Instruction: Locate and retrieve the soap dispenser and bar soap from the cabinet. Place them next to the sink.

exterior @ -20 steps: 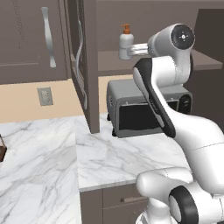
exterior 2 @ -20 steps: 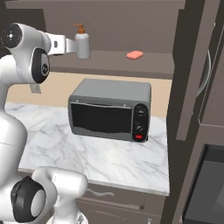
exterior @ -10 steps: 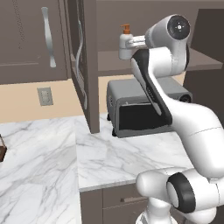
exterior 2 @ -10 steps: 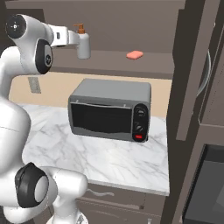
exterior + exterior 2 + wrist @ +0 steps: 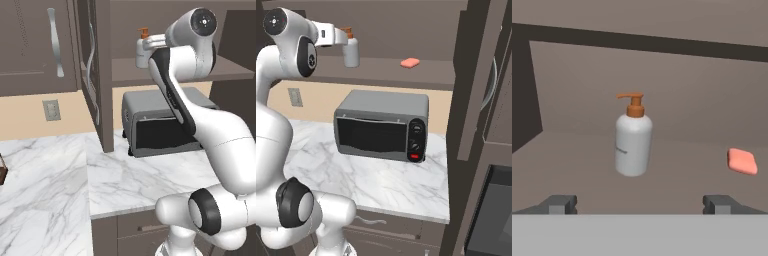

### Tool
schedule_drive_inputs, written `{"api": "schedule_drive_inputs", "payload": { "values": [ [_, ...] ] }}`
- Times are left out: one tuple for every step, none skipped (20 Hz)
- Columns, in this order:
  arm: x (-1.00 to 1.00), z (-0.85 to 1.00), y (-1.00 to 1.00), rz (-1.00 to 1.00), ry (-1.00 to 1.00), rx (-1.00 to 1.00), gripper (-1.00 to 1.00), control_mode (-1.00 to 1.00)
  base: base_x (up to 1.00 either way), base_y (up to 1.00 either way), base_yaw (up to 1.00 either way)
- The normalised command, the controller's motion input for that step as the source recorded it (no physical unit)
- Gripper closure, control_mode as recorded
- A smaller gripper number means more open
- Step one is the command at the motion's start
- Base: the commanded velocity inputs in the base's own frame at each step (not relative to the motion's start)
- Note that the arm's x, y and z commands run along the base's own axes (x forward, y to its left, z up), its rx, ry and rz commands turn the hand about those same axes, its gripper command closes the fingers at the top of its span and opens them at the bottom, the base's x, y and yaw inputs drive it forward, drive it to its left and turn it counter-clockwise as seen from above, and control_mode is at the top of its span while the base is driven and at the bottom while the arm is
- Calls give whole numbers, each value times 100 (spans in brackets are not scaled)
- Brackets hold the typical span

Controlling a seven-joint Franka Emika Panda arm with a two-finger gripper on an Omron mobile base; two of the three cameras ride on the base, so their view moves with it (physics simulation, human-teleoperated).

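Raised to shelf height, the white arm's two-finger gripper spread wide, both small dark fingertips set well apart and clasping nothing. Ahead of the gripper, centred between the tips but not touching either, the small white rounded plastic soap dispenser with an orange pump top, upright on the shelf of the dark brown wall cabinet. Same bottle seen in the left base view just beyond the white hand, partly hidden by it, and in the right base view directly beside the hand's end, orange top level with the wrist.

To the right of the bottle on the same shelf, well apart from it, the small flat salmon-pink rounded bar soap, lying flat; likewise on the shelf in the right base view, between the bottle and the cabinet's right wall.

Cabinet door swung open, edge-on in the left base view, with a long curved silver handle; a second closed door with its own handle further left. Beneath the shelf, a grey boxy toaster oven with a dark glass front, standing on a white marble counter. On the beige back wall, a grey outlet plate.
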Motion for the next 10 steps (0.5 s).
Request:
{"api": "schedule_drive_inputs", "payload": {
  "values": [
    [4, -4, 0, 0, -3, 0, -100, -100, 0, 0, 0],
    [10, -6, 0, 0, -3, 0, -100, -100, 0, 0, 0],
    [17, -6, 0, 0, -6, 0, -100, -100, 0, 0, 0],
    [19, -10, -1, 0, -9, 0, -100, -100, 0, 0, 0],
    [24, -11, -1, 0, -10, 1, -100, -100, 0, 0, 0],
    [26, -13, -1, 0, -13, 1, -100, -100, 0, 0, 0],
    [26, -14, -1, 0, -14, 1, -100, -100, 0, 0, 0],
    [29, -13, 0, 0, -13, 1, -100, -100, 0, 0, 0],
    [31, -9, 0, 0, -11, 1, -100, -100, 0, 0, 0],
    [33, 0, 0, 0, -5, 1, -100, -100, 0, 0, 0]
  ]
}}
